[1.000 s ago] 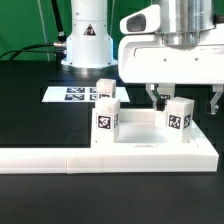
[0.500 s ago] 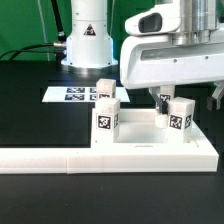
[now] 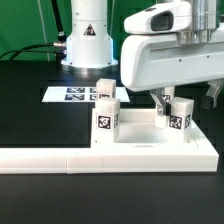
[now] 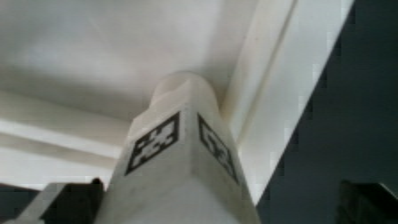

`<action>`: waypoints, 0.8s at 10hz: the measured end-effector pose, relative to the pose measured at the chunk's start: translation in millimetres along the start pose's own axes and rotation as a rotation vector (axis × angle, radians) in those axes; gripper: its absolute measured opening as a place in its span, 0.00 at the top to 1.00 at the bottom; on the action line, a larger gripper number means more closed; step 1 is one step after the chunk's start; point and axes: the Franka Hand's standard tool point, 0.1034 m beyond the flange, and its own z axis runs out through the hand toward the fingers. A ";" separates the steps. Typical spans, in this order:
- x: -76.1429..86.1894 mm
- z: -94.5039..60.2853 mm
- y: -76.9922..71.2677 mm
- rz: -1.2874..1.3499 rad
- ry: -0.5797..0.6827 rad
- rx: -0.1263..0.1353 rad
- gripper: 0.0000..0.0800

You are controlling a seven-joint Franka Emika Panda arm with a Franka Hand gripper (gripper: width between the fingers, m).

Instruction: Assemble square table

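Observation:
The white square tabletop [image 3: 150, 143] lies flat against the rail, rim up. Four white tagged legs stand on it: two at the back [image 3: 107, 91], one at the front on the exterior view's left [image 3: 107, 119], and one on the exterior view's right [image 3: 180, 114]. My gripper [image 3: 189, 99] is low over that right leg, with its jaws on either side of the leg's top. The wrist view shows this leg [image 4: 178, 150] close up between the dark fingers [image 4: 57, 203], with a gap on one side. The gripper is open.
The long white L-shaped rail [image 3: 60, 156] runs along the front and up the exterior view's right side of the tabletop. The marker board [image 3: 70, 94] lies behind on the black table. The robot base [image 3: 85, 35] stands at the back.
My gripper has turned in place over the right leg. The legs and the tabletop have not moved.

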 end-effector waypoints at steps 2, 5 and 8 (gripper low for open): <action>-0.9 0.2 2.6 -0.102 -0.001 -0.002 0.19; -2.8 1.3 7.5 -0.247 0.003 -0.013 0.19; -3.0 1.9 8.1 -0.237 0.005 -0.014 0.35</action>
